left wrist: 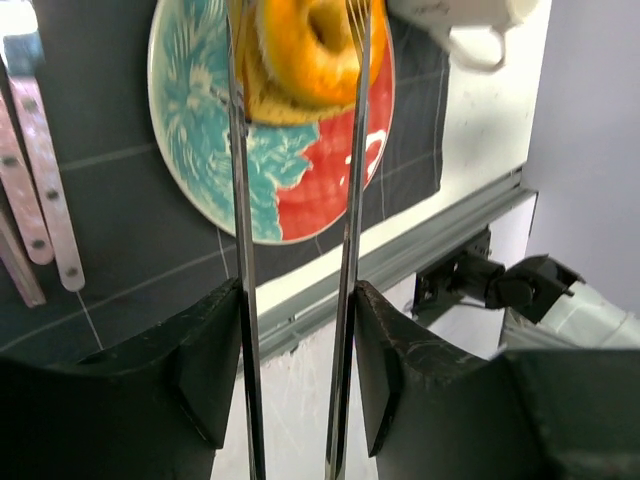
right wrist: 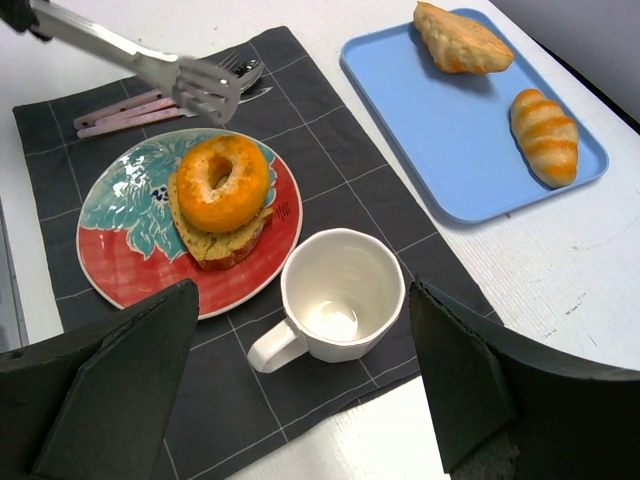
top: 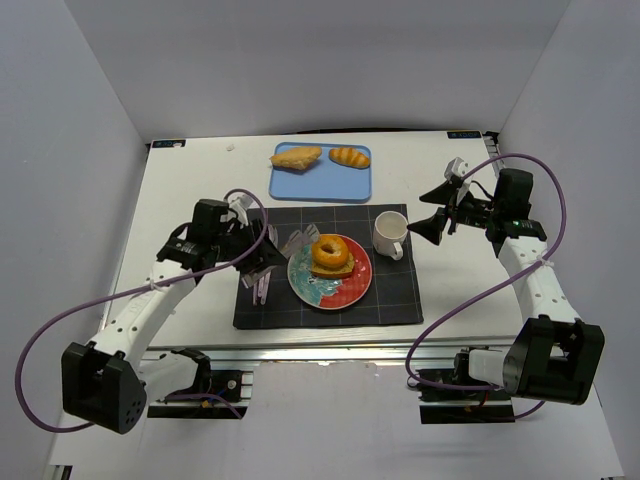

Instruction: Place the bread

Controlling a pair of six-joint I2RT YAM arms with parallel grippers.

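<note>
Two pieces of bread sit stacked on the red-and-teal plate [top: 352, 291] at the middle of the dark placemat [top: 270, 305]. The ring doughnut [right wrist: 222, 182] lies flat with its hole facing straight up. Being round, it has no long axis. It is glossy orange-brown, paler around the hole. Under it lies a thick squarish slice [right wrist: 215, 243], also flat, golden with a darker crust that juts out on the side nearer the arms.

The left gripper [left wrist: 298, 300] is clamped on a pair of metal tongs [right wrist: 150, 65], whose two blades run out between its fingers towards the doughnut. The blades are spread. In the right wrist view their toothed tips hang just clear of the ring.

The right gripper [top: 432, 210] is spread wide and holds nothing, above bare table right of the white mug [top: 390, 233].

Two more rolls [top: 296, 156] lie on the blue tray [top: 320, 182] beyond the mat.
</note>
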